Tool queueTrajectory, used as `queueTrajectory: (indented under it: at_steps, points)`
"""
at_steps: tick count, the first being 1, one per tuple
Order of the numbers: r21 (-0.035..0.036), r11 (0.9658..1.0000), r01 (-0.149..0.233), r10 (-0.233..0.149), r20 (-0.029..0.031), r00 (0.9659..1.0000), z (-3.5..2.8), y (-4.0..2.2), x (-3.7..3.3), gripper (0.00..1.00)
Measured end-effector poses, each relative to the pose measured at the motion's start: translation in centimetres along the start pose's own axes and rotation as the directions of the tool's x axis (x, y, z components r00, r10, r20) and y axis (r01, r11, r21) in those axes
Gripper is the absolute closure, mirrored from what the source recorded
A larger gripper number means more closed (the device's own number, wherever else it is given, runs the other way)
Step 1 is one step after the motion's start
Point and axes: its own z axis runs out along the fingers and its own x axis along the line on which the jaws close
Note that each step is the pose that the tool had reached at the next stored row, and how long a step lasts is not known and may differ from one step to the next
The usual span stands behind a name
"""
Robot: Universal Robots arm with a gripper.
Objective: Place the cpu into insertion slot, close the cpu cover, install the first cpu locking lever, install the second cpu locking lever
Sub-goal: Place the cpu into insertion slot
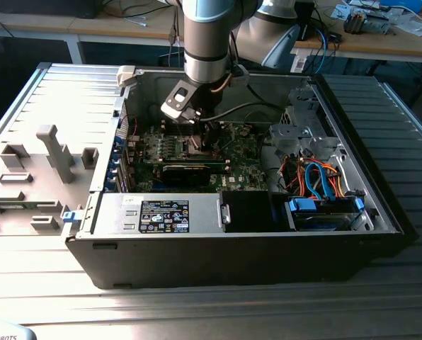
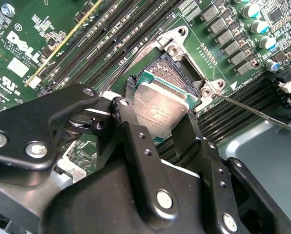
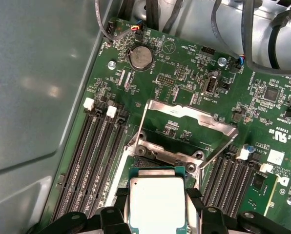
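Ribbed metal counter (image 1: 211, 312) carrying an open computer case (image 1: 197, 262) laid on its side, as shown in the exterior view. A grey fixture tray (image 1: 34, 170) lies at 9 o'clock of the case. The robot arm (image 1: 207, 42) comes down from 12 o'clock into the case, over the green circuit board (image 1: 246, 152). A drive bay with blue and orange cables (image 1: 321, 180) sits at 3 o'clock of the board.

In the second wrist view the jaws are closed partway on the cpu (image 2: 160, 105), with black fingers (image 2: 135, 141) pressed against two opposite sides of it and the silver-grey top facing up. The cpu hangs over the insertion slot (image 2: 172, 68), covering the part nearer the jaws, while the dark, gold-flecked far part lies exposed. Whether the cpu touches the socket floor cannot be told.

In the first wrist view the cpu cover (image 3: 189, 115) stands swung open beyond the slot, and bare board shows through its square window. One locking lever (image 2: 258, 113), a thin wire, angles away from the socket frame and appears unlatched.

Progress, as judged from these views: the first step is under way. The cpu has been brought to the slot but is neither released nor clearly seated. The cover is not yet closed and neither lever is yet installed, so three steps remain.
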Motion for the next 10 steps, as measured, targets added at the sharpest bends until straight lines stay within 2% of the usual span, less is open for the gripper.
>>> queueTrajectory:
  at_steps: [3, 7, 10]
  points:
    - [0.0, 0.9997, -0.022, 0.022, 0.0005, 0.9997, 0.02, -0.06, 0.09, 0.45]
    - [-0.0004, 0.9991, -0.041, 0.041, 0.0005, 0.9991, 0.07, -0.61, 0.34, 0.45]
    - [-0.0006, 0.9965, -0.084, 0.084, 0.0016, 0.9965, 0.18, -0.73, 0.37, 0.45]
